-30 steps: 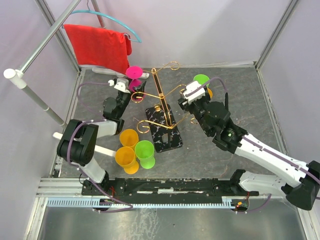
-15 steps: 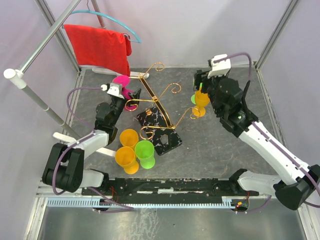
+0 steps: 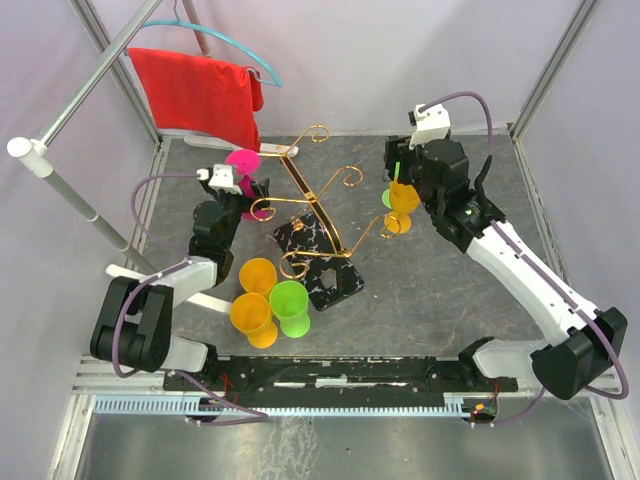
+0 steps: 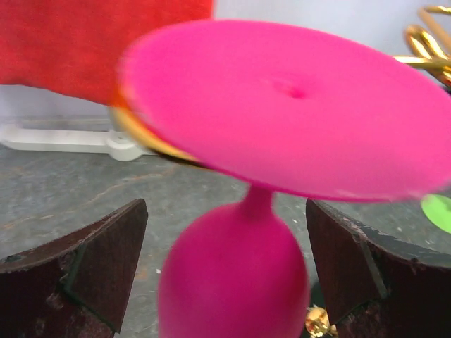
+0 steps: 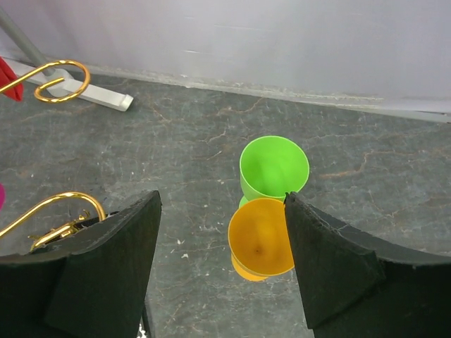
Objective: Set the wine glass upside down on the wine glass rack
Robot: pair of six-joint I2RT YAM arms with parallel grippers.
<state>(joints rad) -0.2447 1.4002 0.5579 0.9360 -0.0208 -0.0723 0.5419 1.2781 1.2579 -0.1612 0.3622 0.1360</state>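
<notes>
Pink wine glass [image 4: 232, 282] — gold rack [image 3: 318, 212]

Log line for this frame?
left gripper: open, flanking pink wine glass | pink wine glass: upside down, foot on wine glass rack arm | right gripper: open, over orange glass and green glass

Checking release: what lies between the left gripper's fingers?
The pink wine glass, upside down, clear of both fingers; the left wrist view shows it.

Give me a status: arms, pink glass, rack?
Left gripper open, right gripper open. Pink wine glass upside down on wine glass rack, unheld. Rack looks tilted.
</notes>
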